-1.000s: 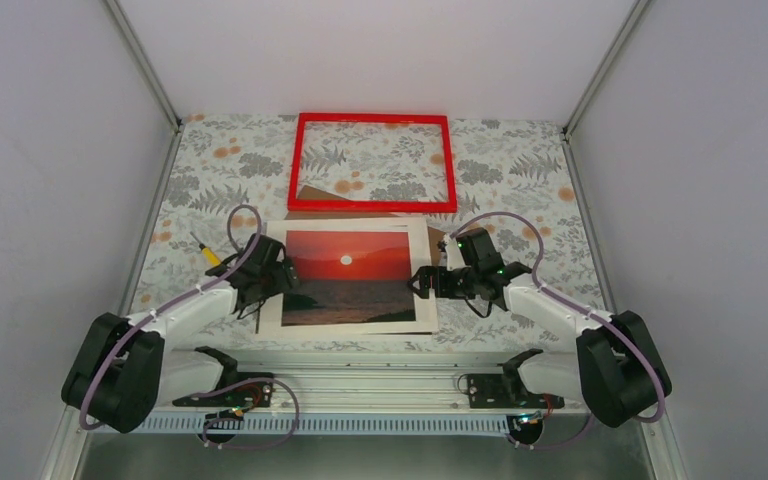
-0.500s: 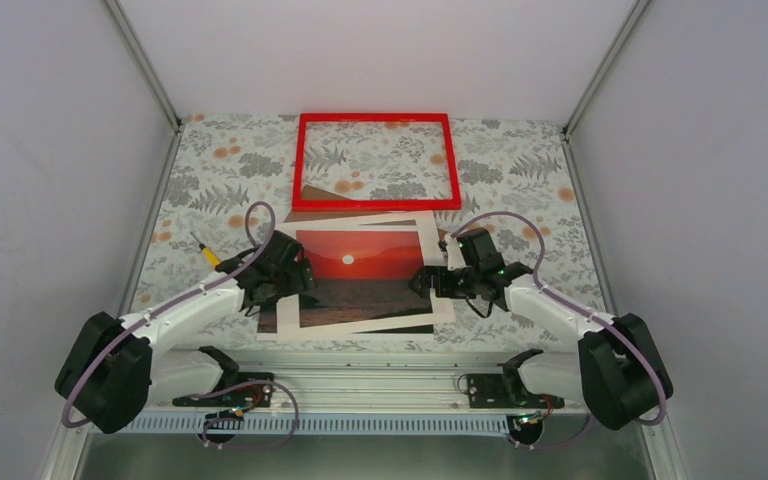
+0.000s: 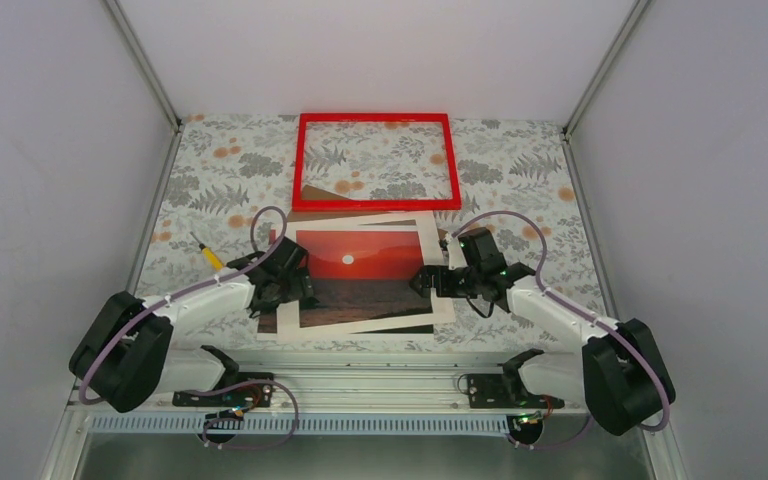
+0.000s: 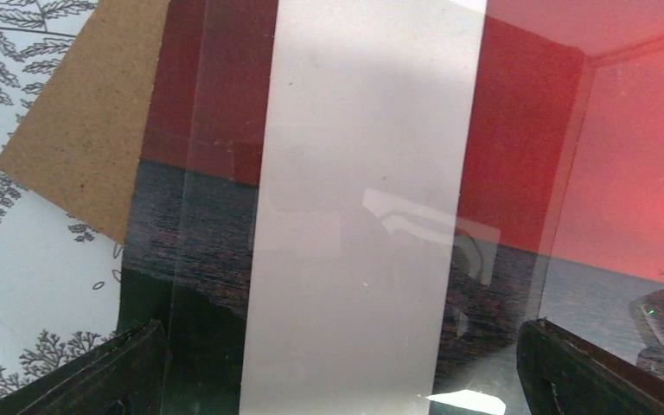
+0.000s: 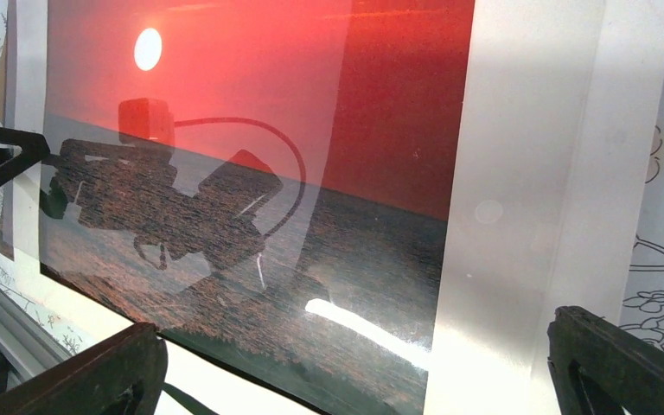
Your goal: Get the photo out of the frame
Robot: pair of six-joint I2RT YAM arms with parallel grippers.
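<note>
I am reading the frame (image 3: 375,118) as finished with. It is lying flat and empty at the upper centre of the top view, and the floral cloth (image 3: 520,180) is showing through its opening. The photo (image 3: 360,262) is sitting in the middle of the picture just below it, and the print itself is not touching the red rim.

The photo is not lying alone. A white mat sheet (image 5: 519,173) is resting askew across it, and a corner of the brown backing board (image 4: 86,130) is poking out at the upper left of the left wrist view. I am judging that the stack is fanned out like this so the 3 layers can be told apart and separated.

The left gripper (image 3: 298,288) is hovering over the photo's left edge and the right gripper (image 3: 424,281) over its right edge. Both have their jaws spread wide and are holding nothing. In each wrist view the 2 fingertips are sitting far apart in the bottom corners, with only paper between them.

I am taking this flanking stance as a way to steady or slide the sheets from both sides. A glossy sheen is showing on the print, so I am expecting it to slip easily.
</note>
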